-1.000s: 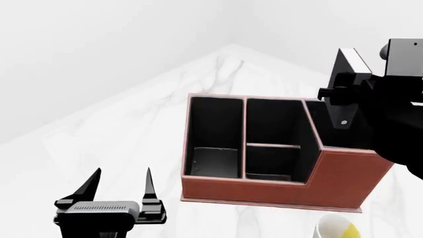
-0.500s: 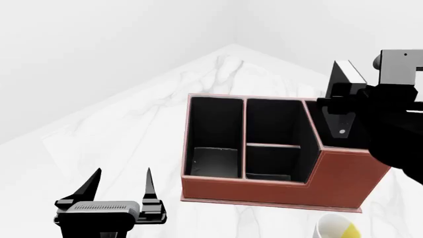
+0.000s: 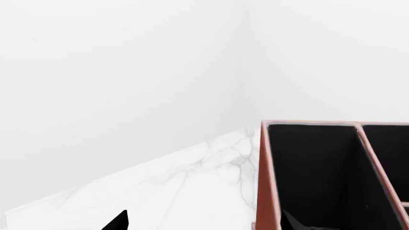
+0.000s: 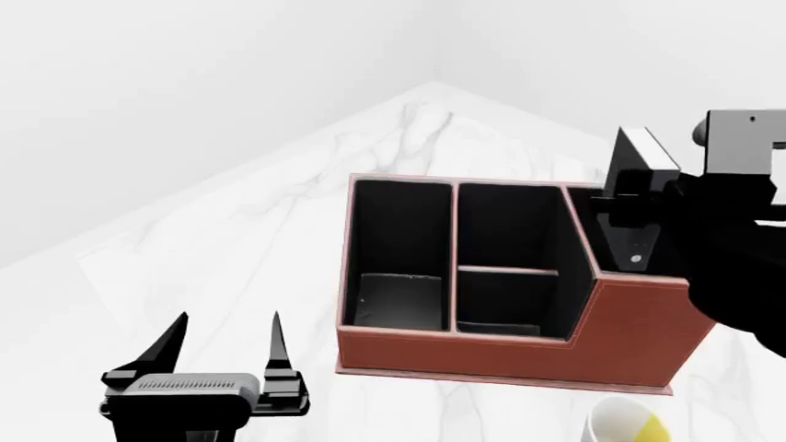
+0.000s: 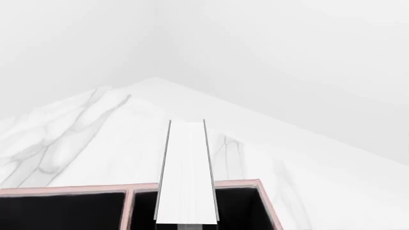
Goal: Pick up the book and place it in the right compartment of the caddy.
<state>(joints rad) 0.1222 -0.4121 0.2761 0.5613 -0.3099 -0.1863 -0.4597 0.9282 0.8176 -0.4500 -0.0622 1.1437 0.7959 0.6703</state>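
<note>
The reddish-brown caddy [image 4: 516, 354] with its black interior stands mid-table. My right gripper [image 4: 636, 189] is shut on the book [image 4: 643, 152], holding it upright above the far side of the right compartment [image 4: 584, 221]. The book's lower end shows below the gripper, at the compartment's opening. In the right wrist view the book's white page edges [image 5: 187, 172] stand over the compartment's open top [image 5: 243, 208]. My left gripper [image 4: 227, 336] is open and empty, low at the front left, apart from the caddy. In the left wrist view the caddy's end wall [image 3: 268, 182] is close by.
A white-and-yellow mug [image 4: 627, 425] stands on the white marble table [image 4: 246, 239] just in front of the caddy's right end. The table's far corner meets white walls behind the caddy. The caddy's narrow end section [image 4: 396, 249] and divided middle section [image 4: 506, 258] lie left of the book.
My right gripper has lowered the book and shifted it slightly left, closer to the right compartment's top. The left arm and the caddy have not moved.
</note>
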